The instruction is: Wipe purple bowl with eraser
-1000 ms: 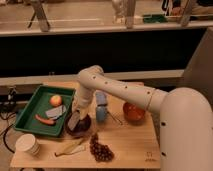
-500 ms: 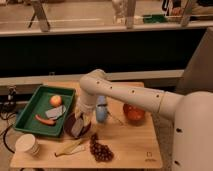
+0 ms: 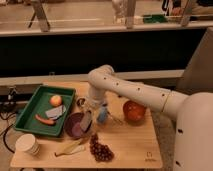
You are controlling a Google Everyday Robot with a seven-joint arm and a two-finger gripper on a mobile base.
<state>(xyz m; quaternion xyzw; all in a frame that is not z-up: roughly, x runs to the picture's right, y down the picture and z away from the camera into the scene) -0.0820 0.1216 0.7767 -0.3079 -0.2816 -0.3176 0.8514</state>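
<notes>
Camera view: one purple bowl [image 3: 75,126], one eraser [image 3: 86,121], apparently under pincer [image 3: 88,116].

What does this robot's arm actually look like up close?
The arm is a thick, smooth, cream-white tube with rounded joints and a row of small dark dots along its side. It widens into a bulky white shoulder. Its darker end effector sits low over the purple bowl. No loose cables show.

A green tray [image 3: 30,111] sits at the table's [image 3: 135,145] left edge; grapes [image 3: 101,150] and banana peel [image 3: 70,147] near the front; the gripper [image 3: 86,121] is over the table's middle.
</notes>
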